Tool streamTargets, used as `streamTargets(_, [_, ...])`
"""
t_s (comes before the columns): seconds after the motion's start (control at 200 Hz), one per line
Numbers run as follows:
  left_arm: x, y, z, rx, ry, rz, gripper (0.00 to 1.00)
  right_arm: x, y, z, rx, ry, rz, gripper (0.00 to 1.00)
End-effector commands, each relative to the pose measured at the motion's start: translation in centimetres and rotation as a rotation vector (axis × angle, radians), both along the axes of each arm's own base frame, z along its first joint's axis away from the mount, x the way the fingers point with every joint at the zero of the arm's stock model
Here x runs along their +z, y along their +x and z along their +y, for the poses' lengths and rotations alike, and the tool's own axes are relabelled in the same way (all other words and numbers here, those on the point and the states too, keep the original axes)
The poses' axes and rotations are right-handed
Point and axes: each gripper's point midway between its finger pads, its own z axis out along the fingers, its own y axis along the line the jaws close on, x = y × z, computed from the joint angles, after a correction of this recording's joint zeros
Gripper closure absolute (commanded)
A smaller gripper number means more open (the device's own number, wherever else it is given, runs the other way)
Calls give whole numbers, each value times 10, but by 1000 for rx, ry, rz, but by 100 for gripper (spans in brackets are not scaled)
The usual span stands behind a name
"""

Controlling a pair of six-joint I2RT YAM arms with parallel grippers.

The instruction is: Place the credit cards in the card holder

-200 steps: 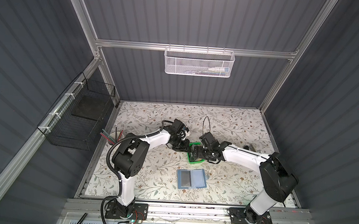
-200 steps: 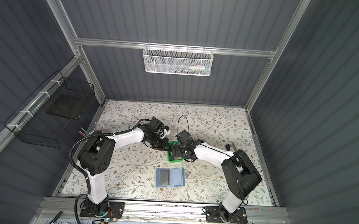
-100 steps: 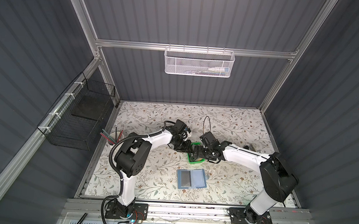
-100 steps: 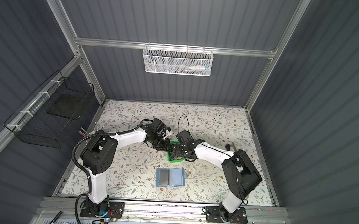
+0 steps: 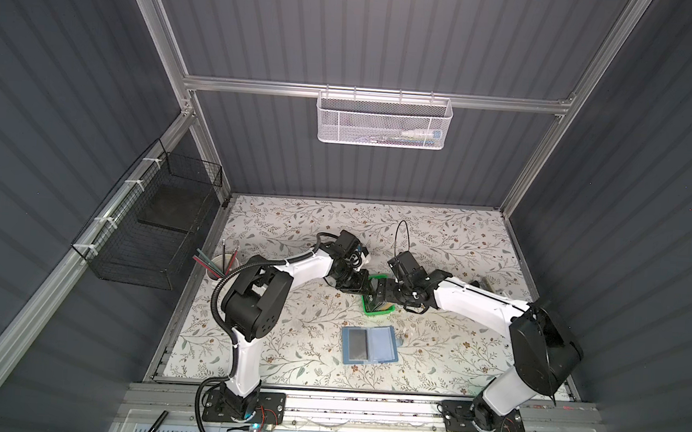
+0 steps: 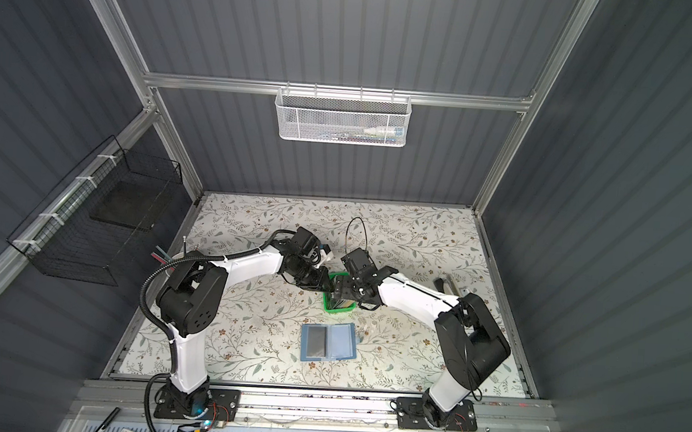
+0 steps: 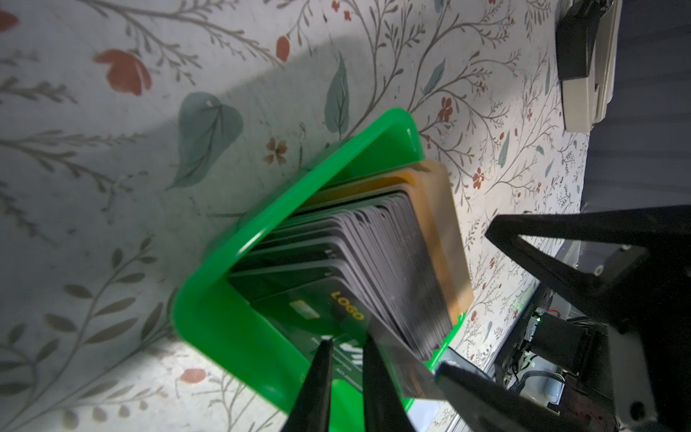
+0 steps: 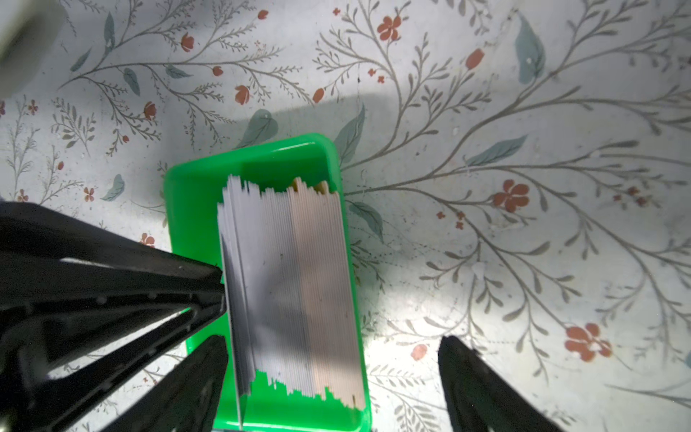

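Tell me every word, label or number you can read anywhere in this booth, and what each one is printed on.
"LOGO": gold letters on the dark credit card at the front of the stack standing in the green plastic tray.
White marks lower on that same card: blurred and partly hidden, not readable.
Print on the pale tube-like item in the white wire-mesh basket on the back wall: too small to read.
No other text shows.

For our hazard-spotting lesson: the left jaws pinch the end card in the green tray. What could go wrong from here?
1. The cards stand packed tight, so lifting the dark end card might drag neighbours out.
2. The left jaws sit close to the green tray wall; it could lift or tip.
3. The open right jaws straddle the cards beside them; the arms might collide.
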Motion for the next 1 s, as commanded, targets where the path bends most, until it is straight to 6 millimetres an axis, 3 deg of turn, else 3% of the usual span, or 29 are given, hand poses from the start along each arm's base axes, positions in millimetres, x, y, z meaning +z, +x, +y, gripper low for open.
streamTargets(0.0, [-17,-8,5,-16,53,41,81,17,-1,-2,0,17,-17,10])
streamTargets(0.18, [-18,-8,5,-17,53,41,81,33,-14,-2,4,86,-33,19])
streamTargets(0.49, [-18,-8,4,-18,56,40,81,61,-31,14,66,263,-50,46])
streamTargets(0.615, [-19,-9,4,-19,57,41,81,59,-31,18,66,268,-14,59])
streamTargets(0.906, [-18,-9,4,-21,56,39,81,44,-26,29,77,261,48,73])
streamTargets(0.996, [-17,-9,3,-22,56,35,81,40,-24,30,74,243,56,73])
